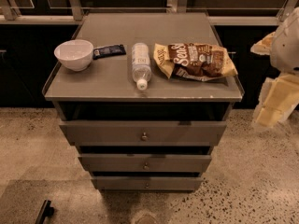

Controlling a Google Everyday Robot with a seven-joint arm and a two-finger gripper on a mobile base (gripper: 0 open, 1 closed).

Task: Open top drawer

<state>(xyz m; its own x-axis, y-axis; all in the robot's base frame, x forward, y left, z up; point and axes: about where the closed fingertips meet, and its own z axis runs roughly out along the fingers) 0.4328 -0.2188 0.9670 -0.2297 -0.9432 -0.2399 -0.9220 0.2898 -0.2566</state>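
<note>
A: Camera view, left to right: what sits on the worktop [140,27]?

B: A white bowl [74,54] at upper left, a dark wrapper [109,51] touching its right side, then a bottle [140,65] lying with its cap toward us, then a chip bag [196,61]. None of it concerns the job.

A: And the top drawer [103,133]?

B: Centre of the frame, right under the worktop, the tallest and widest front, with its knob [144,136] in the middle. A dark gap runs above it. I'd judge it barely out, if at all.

A: Where is the pincer [275,101]?

B: At the right edge, mid-height: the pale blocky shape, well apart from the knob and touching nothing. It is released, not clenched.

A: So which step is this?

B: The approach, I'd say. No grasp made yet.

A: What does the next move call for?

B: Travel leftward and down to knob level, line up on that small knob, close on it, then pull straight out toward us. It must not stray to the lower drawers [107,163], whose knobs look alike.
</note>
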